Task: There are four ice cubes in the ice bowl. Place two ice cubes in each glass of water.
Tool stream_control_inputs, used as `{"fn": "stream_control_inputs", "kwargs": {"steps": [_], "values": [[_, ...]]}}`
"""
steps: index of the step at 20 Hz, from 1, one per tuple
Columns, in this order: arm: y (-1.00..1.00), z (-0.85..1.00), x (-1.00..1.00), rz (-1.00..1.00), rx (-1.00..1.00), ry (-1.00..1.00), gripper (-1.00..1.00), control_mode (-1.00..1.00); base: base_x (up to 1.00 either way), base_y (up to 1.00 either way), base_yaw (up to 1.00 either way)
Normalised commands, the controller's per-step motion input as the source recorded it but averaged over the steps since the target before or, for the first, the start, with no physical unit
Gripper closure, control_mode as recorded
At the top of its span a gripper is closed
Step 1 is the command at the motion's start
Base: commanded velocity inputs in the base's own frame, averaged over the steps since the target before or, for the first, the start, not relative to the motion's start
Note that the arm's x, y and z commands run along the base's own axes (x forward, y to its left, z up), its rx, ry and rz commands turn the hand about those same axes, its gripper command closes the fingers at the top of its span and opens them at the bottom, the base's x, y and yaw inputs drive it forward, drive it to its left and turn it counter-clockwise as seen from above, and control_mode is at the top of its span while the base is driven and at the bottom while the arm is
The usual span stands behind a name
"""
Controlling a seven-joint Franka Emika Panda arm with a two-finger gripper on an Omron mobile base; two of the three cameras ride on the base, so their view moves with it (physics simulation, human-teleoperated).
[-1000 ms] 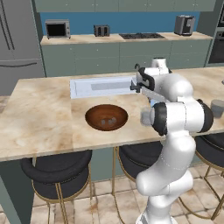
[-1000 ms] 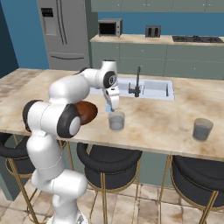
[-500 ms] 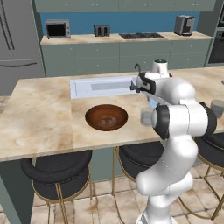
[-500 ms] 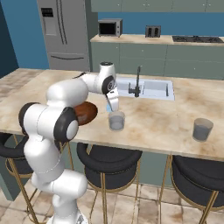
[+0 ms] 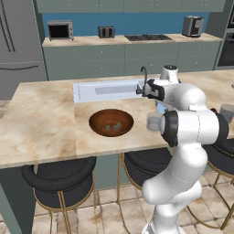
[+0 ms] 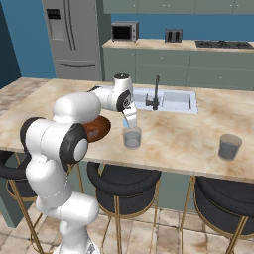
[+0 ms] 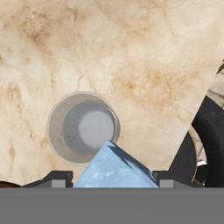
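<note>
Three ice cubes (image 5: 111, 127) lie in one ice bowl (image 5: 95, 119), a fourth ice cube (image 7: 116, 170) sits between the fingertips, and two glasses (image 6: 132, 137) (image 6: 229, 147) stand on one counter (image 6: 173, 131).

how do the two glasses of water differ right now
The near glass stands beside the ice bowl, right under the end effector, which holds an ice cube above it. The far glass stands alone along the counter, away from the arm. Both are short, clear, upright tumblers.
</note>
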Motion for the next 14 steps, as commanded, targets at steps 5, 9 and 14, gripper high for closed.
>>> {"fn": "stream_control_inputs", "kwargs": {"steps": [5, 9, 14], "values": [[-0.22, -0.07, 0.14, 0.00, 0.00, 0.00, 1.00, -1.00, 0.00, 0.00, 0.00], [-0.03, -0.15, 0.41, 0.00, 0.01, 0.00, 1.00, -1.00, 0.00, 0.00, 0.00], [0.00, -0.16, 0.42, 0.00, 0.03, 0.00, 1.00, -1.00, 0.00, 0.00, 0.00]]}}
